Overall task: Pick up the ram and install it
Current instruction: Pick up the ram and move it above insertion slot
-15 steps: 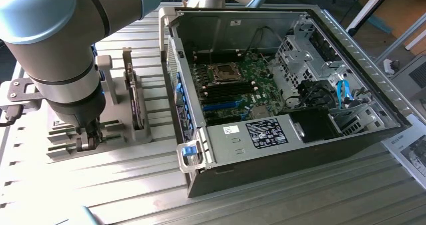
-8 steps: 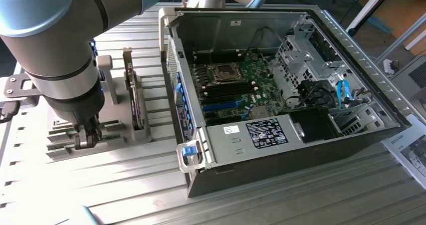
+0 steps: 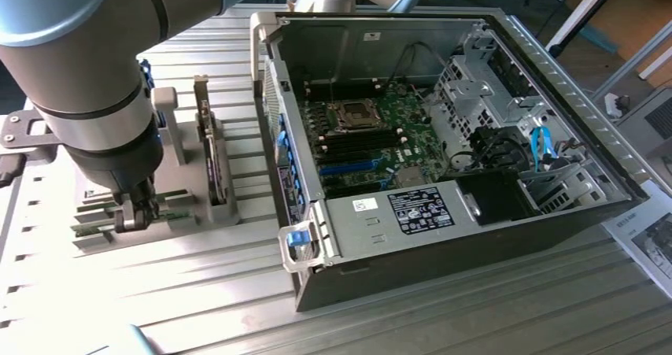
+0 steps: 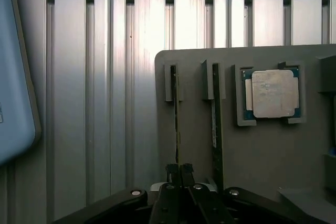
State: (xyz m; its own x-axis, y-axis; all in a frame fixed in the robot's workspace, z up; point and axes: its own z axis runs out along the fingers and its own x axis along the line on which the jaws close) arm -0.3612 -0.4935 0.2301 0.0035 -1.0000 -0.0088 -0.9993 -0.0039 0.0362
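Green ram (image 4: 177,109) stands edgewise in the grey holder (image 4: 273,166), at nine o'clock of the open case (image 3: 326,44) in the exterior view. My jaws are clamped on its upper edge. Lifting straight, without twisting, should free it cleanly.

On the table (image 3: 210,292) an open computer case (image 3: 420,272) lies on its side at the exterior view's right, with the motherboard (image 3: 367,134) on its floor. A holder (image 3: 223,194) rests on the table just beside the case, on the exterior view's left. In the holder's slots the ram (image 4: 177,119) and a second stick (image 4: 215,124) stand on edge, side by side and apart. The second stick is between the ram and a processor (image 4: 272,94), which lies flat in a recess. The pincer (image 4: 179,170) is over the holder, jaws closed against both faces of the ram's middle. A paper sheet (image 3: 646,241) lies on the table beside the case, at the exterior view's right.
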